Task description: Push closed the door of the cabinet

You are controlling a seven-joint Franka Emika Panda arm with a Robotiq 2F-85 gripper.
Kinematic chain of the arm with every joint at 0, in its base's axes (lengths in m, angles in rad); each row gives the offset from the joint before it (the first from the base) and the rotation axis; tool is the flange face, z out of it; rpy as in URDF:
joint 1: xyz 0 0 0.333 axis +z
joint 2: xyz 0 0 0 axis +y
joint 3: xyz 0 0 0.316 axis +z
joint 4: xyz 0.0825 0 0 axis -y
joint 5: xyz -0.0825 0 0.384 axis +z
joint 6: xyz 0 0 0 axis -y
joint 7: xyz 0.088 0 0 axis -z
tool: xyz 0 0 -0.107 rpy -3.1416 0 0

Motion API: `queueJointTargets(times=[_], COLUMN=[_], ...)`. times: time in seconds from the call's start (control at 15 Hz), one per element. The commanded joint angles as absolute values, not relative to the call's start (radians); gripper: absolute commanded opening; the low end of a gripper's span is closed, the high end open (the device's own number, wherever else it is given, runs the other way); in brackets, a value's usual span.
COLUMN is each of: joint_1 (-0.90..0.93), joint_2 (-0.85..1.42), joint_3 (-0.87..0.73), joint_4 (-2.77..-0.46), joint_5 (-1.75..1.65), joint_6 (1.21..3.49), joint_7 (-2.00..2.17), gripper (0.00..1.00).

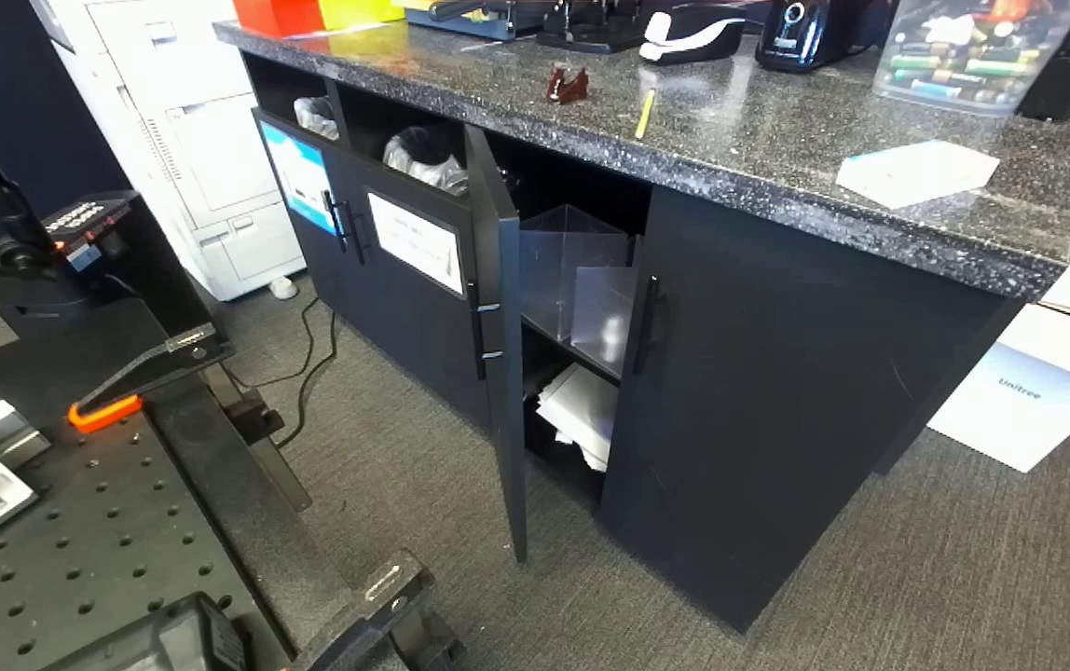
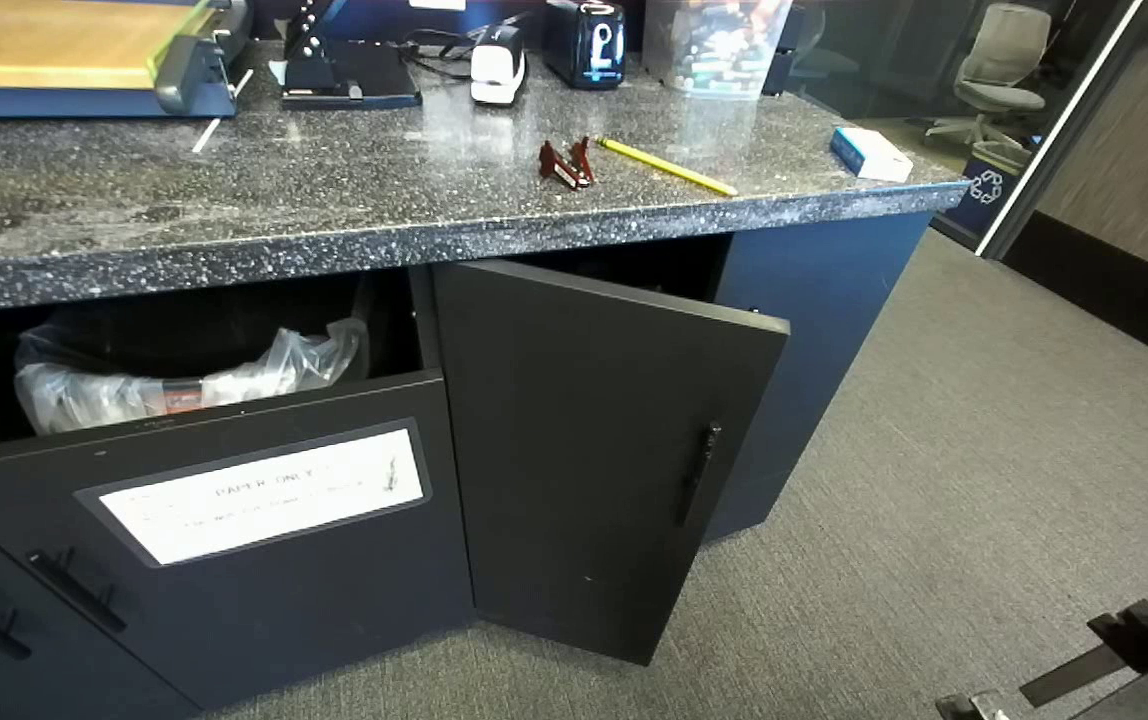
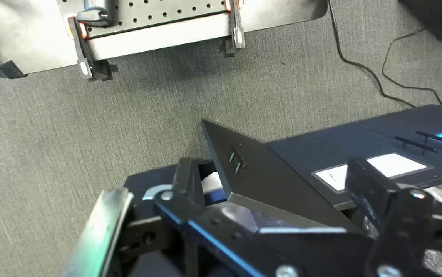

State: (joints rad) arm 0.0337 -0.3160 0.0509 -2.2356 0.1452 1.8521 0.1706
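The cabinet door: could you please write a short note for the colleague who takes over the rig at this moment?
Gripper: open, holding nothing, not touching the door.
Door: partly open, swung outward from the cabinet; its bar handle is on the outer face.
Done: closing not yet achieved; the neighbouring black panel is shut.
Left: push the door flush with the cabinet front, probably best on its outer face near the handle.

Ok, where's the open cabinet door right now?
In both exterior views, the open door juts out below the speckled granite top, just right of the white sign; in the wrist view, it shows left of that sign.
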Motion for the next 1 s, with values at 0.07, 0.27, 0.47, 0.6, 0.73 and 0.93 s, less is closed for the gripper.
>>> queueJointTargets(times=[0.07, 0.27, 0.47, 0.6, 0.73, 0.93], joint_1=[0.047, 0.060, 0.076, 0.084, 0.096, 0.117], joint_2=[-0.129, 0.041, 0.213, 0.321, 0.416, 0.523], joint_3=[0.084, 0.094, 0.092, 0.091, 0.088, 0.074], joint_4=[-2.276, -2.253, -2.194, -2.147, -2.098, -2.032], joint_5=[0.174, 0.203, 0.225, 0.245, 0.251, 0.234], joint_6=[2.047, 2.187, 2.297, 2.344, 2.383, 2.422], joint_7=[0.222, 0.256, 0.290, 0.310, 0.336, 0.378], gripper=[1.00, 1.00, 1.00, 1.00, 1.00, 1.00])
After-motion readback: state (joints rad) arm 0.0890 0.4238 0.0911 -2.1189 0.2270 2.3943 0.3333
